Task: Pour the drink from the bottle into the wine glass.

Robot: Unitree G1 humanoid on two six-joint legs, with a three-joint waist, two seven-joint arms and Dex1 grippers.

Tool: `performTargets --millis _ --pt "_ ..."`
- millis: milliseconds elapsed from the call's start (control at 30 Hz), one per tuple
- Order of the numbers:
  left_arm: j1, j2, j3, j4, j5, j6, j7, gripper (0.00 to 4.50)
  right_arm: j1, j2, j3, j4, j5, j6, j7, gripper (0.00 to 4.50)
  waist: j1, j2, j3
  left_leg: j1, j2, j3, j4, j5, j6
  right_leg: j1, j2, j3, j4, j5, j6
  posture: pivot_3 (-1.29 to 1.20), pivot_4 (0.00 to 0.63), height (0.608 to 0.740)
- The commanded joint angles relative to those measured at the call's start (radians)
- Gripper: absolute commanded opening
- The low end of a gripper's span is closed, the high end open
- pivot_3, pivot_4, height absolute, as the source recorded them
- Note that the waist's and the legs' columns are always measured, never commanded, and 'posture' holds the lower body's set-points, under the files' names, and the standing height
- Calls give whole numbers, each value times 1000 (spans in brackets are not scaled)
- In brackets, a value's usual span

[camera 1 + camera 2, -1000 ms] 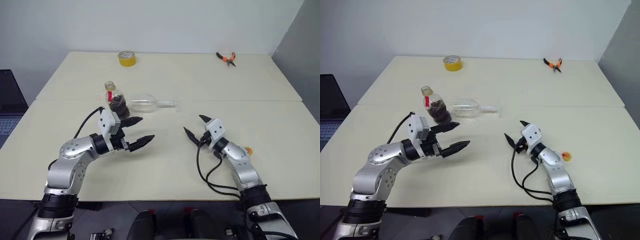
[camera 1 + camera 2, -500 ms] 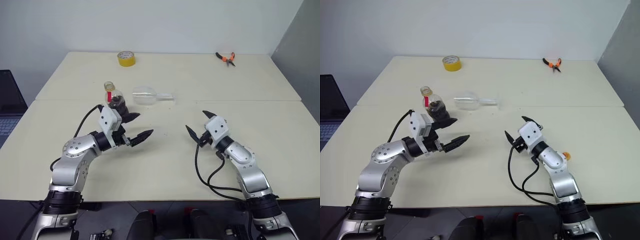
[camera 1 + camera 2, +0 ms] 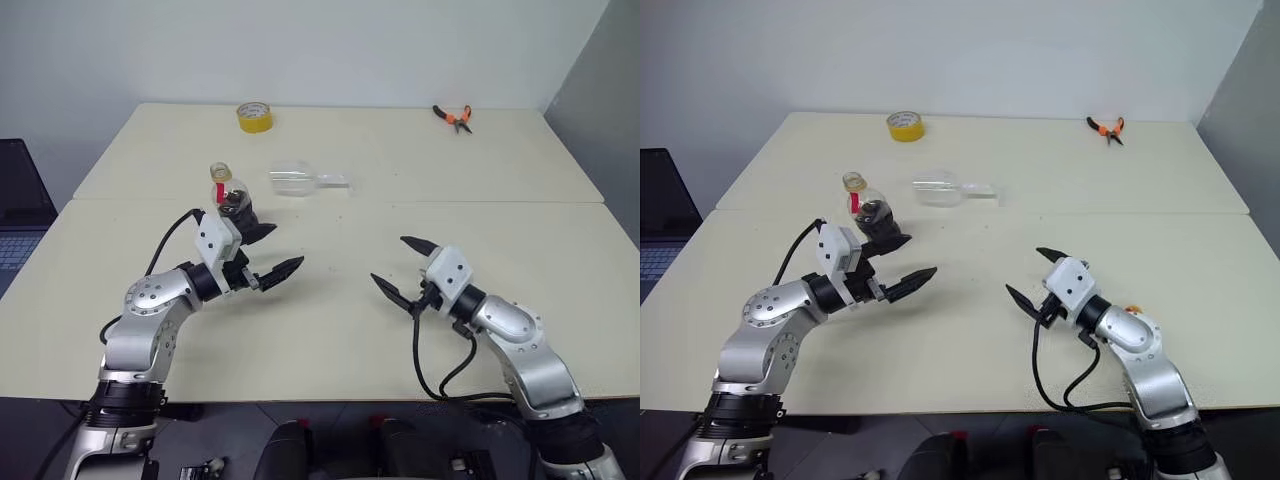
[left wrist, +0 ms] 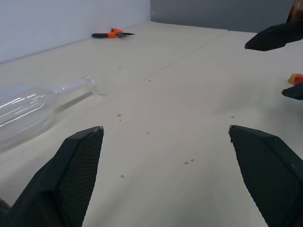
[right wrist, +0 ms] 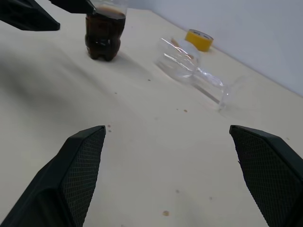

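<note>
The bottle [image 3: 229, 197] stands upright at mid-left on the table, with a red band at its neck and the dark drink [image 5: 104, 41] in its lower half. The clear wine glass [image 3: 298, 181] lies on its side beyond and to the right of the bottle, its stem pointing right. Just in front of the bottle, my left gripper [image 3: 272, 250] is open and empty, and its far finger is close to the bottle's base. My right gripper [image 3: 391, 262] is open and empty too, well to the right of both and nearer the front edge.
A yellow tape roll [image 3: 253, 116] sits at the table's far left and orange-handled pliers [image 3: 452, 115] at the far right. A small yellow and red object [image 3: 1132, 311] lies beside my right forearm. A laptop [image 3: 18, 200] stands off the table's left side.
The wine glass has rolled away from the bottle toward the far side of the table. My right gripper has drawn back toward the front edge and risen. The left gripper has hardly moved.
</note>
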Motion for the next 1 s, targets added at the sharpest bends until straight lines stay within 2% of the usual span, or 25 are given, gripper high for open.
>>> performTargets --millis 33,333,1000 --pt "-11 2 4 -9 17 -26 8 4500 35 -32 -65 -107 77 44 26 4475 0 0 0 0 0 0 0 0 0 0 0 0 0 0 0 0 150 740" --pt "-29 -8 3 15 35 -35 7 4500 105 -125 -86 -275 186 182 83 4475 1 0 0 0 0 -1 0 0 0 0 0 -1 0 0 0 0 150 740" --pt "-72 -38 -10 129 71 -125 -11 4500 122 -188 -115 -333 210 247 65 4475 1 0 0 0 0 -1 0 0 0 1 0 -1 0 0 0 0 150 740"
